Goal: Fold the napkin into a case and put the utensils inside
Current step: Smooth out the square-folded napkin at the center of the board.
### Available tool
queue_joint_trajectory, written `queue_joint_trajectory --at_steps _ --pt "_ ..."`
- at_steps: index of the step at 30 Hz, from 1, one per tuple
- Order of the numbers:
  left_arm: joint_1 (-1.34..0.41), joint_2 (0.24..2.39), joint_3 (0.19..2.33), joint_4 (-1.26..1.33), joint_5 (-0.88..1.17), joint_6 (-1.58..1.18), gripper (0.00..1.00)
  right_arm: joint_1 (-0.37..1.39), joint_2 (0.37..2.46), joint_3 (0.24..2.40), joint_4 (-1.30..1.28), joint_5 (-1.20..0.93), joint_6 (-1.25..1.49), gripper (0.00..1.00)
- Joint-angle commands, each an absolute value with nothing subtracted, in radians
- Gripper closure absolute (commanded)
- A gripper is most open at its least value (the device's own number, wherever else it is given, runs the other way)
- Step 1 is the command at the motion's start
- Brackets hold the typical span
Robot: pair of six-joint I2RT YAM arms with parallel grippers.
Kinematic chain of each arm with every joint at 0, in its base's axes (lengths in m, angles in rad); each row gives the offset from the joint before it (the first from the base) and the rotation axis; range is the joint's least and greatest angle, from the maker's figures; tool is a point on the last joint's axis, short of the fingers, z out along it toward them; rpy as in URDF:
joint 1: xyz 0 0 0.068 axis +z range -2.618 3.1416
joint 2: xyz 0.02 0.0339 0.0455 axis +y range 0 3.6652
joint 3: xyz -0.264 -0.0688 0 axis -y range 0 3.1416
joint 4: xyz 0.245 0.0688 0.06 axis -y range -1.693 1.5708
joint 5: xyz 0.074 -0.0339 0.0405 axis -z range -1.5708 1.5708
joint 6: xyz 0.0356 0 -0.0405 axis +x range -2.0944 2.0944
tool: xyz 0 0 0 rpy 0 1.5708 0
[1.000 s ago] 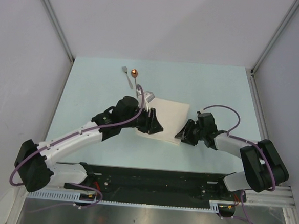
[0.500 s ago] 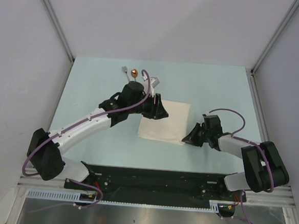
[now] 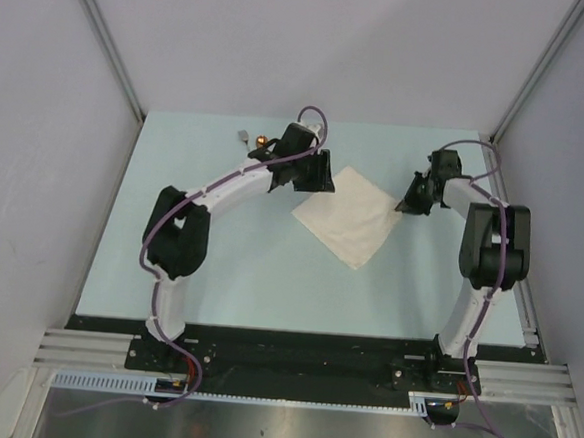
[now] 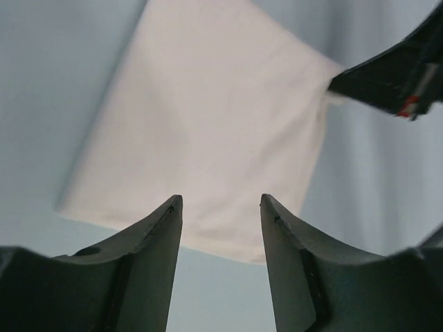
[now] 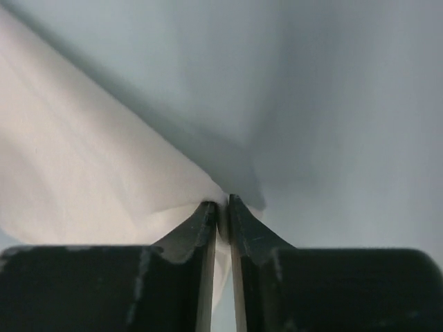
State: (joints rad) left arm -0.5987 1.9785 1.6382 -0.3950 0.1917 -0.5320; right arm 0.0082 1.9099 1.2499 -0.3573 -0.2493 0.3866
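Observation:
The cream napkin [image 3: 347,218] lies flat on the pale table as a diamond, right of centre toward the back. My right gripper [image 3: 406,204] is shut on its right corner; in the right wrist view the cloth [image 5: 83,173] is pinched between the fingertips [image 5: 223,205]. My left gripper [image 3: 327,173] stands open just off the napkin's upper left edge, nothing between its fingers [image 4: 220,204], the napkin [image 4: 208,117] spread beyond them. The fork [image 3: 244,135] and the copper-bowled spoon [image 3: 260,141] lie at the back left, partly hidden by the left arm.
White walls close the table at back and both sides. The left arm [image 3: 224,184] arcs across the left half of the table; the right arm [image 3: 491,238] runs along the right edge. My right gripper's tip [image 4: 387,79] shows in the left wrist view.
Both arms have swung toward the back of the table. The right gripper has shut on the napkin's corner and the napkin has moved back-right, turning into a diamond. The left gripper is off the cloth.

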Motion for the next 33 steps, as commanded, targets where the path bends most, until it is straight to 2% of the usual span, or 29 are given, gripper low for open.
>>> queue_joint_trajectory --at_steps 1,4,7,10,15,20,23,24,26,27,30,33 --pt "-0.559 2.114 1.842 -0.575 0.126 -0.417 0.44 -0.021 2.067 1.544 -0.518 -0.236 0.299 0.68" --pt "-0.535 2.187 1.879 -0.610 0.127 -0.376 0.42 -0.020 2.031 1.628 -0.583 -0.196 0.319 0.49" --pt "-0.522 2.210 1.871 -0.624 0.100 -0.354 0.41 -0.018 1.912 1.548 -0.604 -0.114 0.342 0.34" --pt "-0.509 2.204 1.841 -0.617 0.071 -0.345 0.41 -0.018 1.806 1.375 -0.560 -0.159 0.357 0.29" --pt "-0.497 2.229 1.819 -0.617 0.067 -0.322 0.41 -0.003 1.615 1.038 -0.436 -0.253 0.403 0.27" --pt "-0.489 2.264 1.777 -0.615 0.136 -0.336 0.45 -0.003 1.517 0.855 -0.355 -0.327 0.439 0.27" --pt "-0.483 2.240 1.685 -0.546 0.213 -0.376 0.53 0.024 1.460 0.792 -0.333 -0.351 0.446 0.27" --pt "-0.480 2.238 1.652 -0.529 0.238 -0.380 0.65 0.028 1.436 0.779 -0.331 -0.351 0.446 0.27" --pt "-0.480 2.215 1.622 -0.512 0.256 -0.400 0.74 0.029 1.414 0.750 -0.328 -0.341 0.445 0.27" --pt "-0.480 2.204 1.573 -0.480 0.267 -0.409 0.84 0.028 1.404 0.739 -0.325 -0.341 0.446 0.26" --pt "-0.483 2.134 1.421 -0.373 0.307 -0.472 0.95 0.025 1.382 0.721 -0.319 -0.354 0.445 0.26" --pt "-0.502 2.022 1.215 -0.248 0.330 -0.557 0.99 0.028 1.368 0.718 -0.311 -0.374 0.445 0.26"
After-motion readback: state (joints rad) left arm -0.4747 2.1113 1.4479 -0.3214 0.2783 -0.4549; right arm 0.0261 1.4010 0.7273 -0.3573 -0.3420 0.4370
